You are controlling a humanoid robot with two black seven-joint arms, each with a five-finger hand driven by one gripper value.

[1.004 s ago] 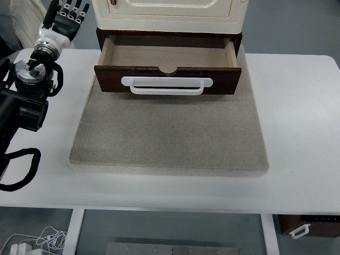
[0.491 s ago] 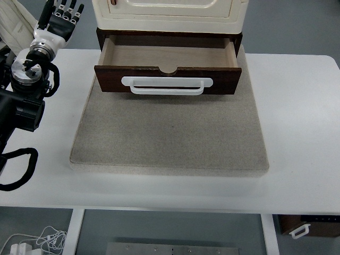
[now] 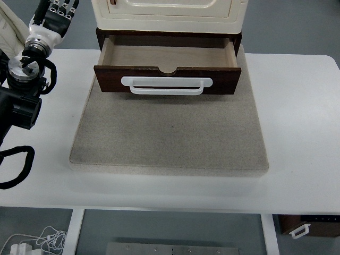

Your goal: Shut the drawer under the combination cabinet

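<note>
Since the earlier frame, we note the left hand (image 3: 53,11) has drifted up toward the top-left corner, fingers loosely extended, holding nothing. Head view: drawer (image 3: 167,66) stands pulled out beneath the cabinet (image 3: 169,13), over the mat (image 3: 170,133) on the tabletop (image 3: 303,133). We judge it rigid, light; push at the white handle (image 3: 167,85).

A white bench (image 3: 303,122) is covered at its middle by a grey mat (image 3: 170,133), on whose far part the cabinet (image 3: 169,16) is stood.
</note>
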